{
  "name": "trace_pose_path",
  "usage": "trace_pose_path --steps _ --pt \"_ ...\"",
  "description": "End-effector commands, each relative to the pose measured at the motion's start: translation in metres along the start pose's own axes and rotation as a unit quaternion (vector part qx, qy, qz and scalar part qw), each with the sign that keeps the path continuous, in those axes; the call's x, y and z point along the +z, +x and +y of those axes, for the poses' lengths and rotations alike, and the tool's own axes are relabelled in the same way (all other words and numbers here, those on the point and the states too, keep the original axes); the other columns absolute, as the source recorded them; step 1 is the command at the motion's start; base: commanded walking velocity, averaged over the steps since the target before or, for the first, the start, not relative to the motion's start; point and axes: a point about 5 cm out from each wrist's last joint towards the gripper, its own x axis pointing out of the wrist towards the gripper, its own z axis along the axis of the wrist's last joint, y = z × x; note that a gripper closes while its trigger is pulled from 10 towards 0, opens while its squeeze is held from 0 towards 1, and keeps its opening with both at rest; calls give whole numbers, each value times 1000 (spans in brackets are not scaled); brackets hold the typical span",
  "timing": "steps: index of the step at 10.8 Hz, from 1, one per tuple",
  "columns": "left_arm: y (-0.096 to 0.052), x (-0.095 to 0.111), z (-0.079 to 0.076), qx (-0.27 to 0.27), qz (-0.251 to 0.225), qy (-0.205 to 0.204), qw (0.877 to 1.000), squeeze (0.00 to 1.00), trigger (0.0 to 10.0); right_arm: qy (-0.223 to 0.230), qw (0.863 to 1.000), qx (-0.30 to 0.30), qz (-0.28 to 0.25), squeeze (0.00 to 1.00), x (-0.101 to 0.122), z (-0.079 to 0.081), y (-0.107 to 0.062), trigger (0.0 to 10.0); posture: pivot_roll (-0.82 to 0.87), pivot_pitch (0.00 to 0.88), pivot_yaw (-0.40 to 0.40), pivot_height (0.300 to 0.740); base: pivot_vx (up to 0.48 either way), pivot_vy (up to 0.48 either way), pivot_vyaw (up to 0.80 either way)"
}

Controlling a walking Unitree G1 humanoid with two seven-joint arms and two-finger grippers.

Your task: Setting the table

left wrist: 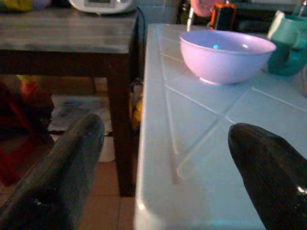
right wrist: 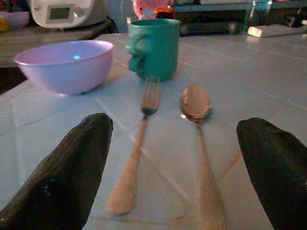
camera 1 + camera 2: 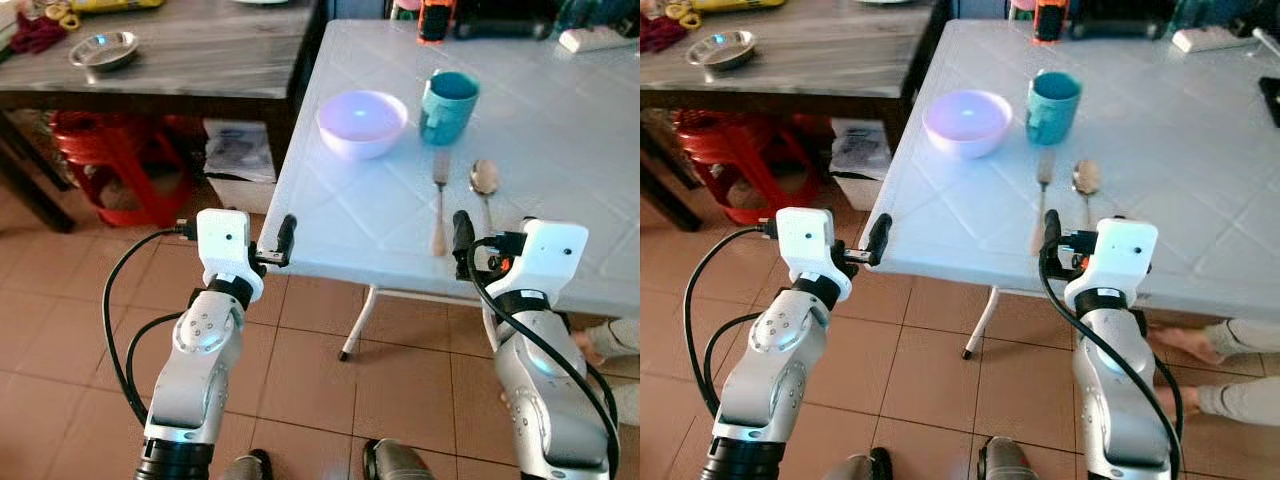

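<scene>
A white table (image 3: 560, 140) with a raised diamond pattern carries the place setting, and everything here is placed against it. A pale purple bowl (image 3: 362, 123) sits on the table close to its left edge, and a teal mug (image 3: 448, 106) stands upright just beside the bowl, farther in from that edge. Nearer the table's front edge than the mug lie a fork (image 3: 440, 204) and a spoon (image 3: 485, 190), side by side and slightly apart, both with their handles toward the front edge, the fork on the bowl's side. The left gripper (image 3: 283, 242) hovers at the table's front left corner, its two black fingers (image 1: 62, 177) spread wide and released, one out past the table's left edge and the other over the tabletop, holding nothing. The right gripper (image 3: 470, 248) is at the table's front edge just short of the fork and spoon handles, its fingers (image 2: 67, 177) also spread apart and empty, with both handles lying between them in the wrist view. Left of the table stands a dark wooden table (image 3: 190, 60) with a small metal dish (image 3: 104, 50) on it, and a red stool (image 3: 110, 165) sits beneath that one. A person's bare feet (image 3: 1200, 345) rest on the tiled floor (image 3: 320, 390) under the white table's right side.
</scene>
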Motion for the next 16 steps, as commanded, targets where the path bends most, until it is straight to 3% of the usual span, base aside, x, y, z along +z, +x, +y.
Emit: trace_pose_path --steps 1,6,16 --pt "-3 0 7 8 -4 5 1000 0 10000 1 1000 3 -4 0 2 3 0 10000 -196 199 55 740 0 0 0" --pt "1 11 1 -21 -33 -12 999 0 10000 -10 999 10 -45 0 20 8 0 10000 -200 202 62 740 51 0 0" --pt "-3 5 0 -45 -19 -23 999 0 10000 -8 999 22 -27 0 13 12 -3 10000 -197 202 64 740 311 0 0"
